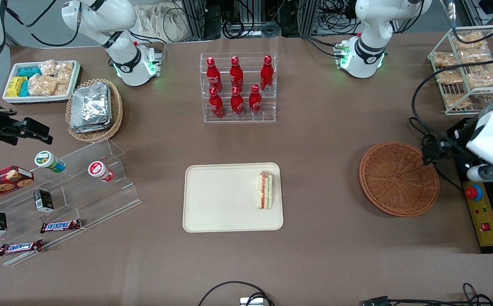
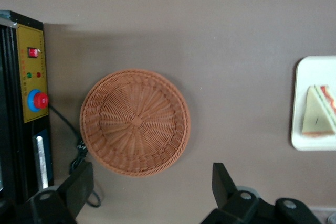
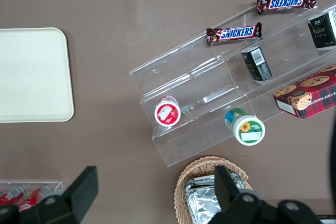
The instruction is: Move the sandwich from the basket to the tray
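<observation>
Your sandwich [image 1: 265, 190] already sits on the tray [image 1: 212, 199], tucked against the tray's short edge that faces the working arm's end of the table, about midway along that edge. Its long axis runs parallel to that short edge, and the red-orange filling stripe faces up toward the front camera. From the wrist camera you see it as a pale wedge [image 2: 319, 118] on the tray.

The basket [image 1: 398, 178] stands empty on the tabletop, well apart from the tray, toward the working arm's end. No bread shows in its weave [image 2: 135, 121].

Your gripper [image 2: 149, 192] hangs above the tabletop just beside the basket's rim, over the basket's side nearest the control box [image 1: 484, 216]. The two fingers [image 2: 77, 184] stand wide apart with nothing between them.

The relation that matters: the sandwich lies well away from the fingers, across the basket and a stretch of bare tabletop, toward the tray. The fingers' gap is set over the basket area, not over the tray.

Judgement: the placing looks done. The sandwich rests inside the rim, though close to it. You likely need only retreat, with no regrasp.
</observation>
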Tool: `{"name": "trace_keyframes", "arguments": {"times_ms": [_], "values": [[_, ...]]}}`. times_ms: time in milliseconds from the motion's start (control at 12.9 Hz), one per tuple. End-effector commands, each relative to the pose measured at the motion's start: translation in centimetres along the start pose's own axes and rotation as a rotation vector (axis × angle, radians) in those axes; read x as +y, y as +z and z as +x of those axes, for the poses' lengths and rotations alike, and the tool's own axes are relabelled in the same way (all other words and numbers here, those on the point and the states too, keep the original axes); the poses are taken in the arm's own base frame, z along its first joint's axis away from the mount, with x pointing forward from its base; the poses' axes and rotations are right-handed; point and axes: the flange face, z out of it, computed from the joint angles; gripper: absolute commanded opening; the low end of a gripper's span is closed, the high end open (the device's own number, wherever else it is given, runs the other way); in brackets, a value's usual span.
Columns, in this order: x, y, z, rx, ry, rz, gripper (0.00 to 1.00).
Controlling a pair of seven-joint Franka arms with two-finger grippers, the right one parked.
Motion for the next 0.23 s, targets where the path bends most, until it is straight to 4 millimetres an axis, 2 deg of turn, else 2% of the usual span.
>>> {"name": "trace_keyframes", "arguments": {"times_ms": [0,155], "values": [[0.2,-1.6,-4.2,0.0,0.031,0.006,1.0],[-0.5,-2.3,-5.5,0.006,0.015,0.006,1.0]]}}
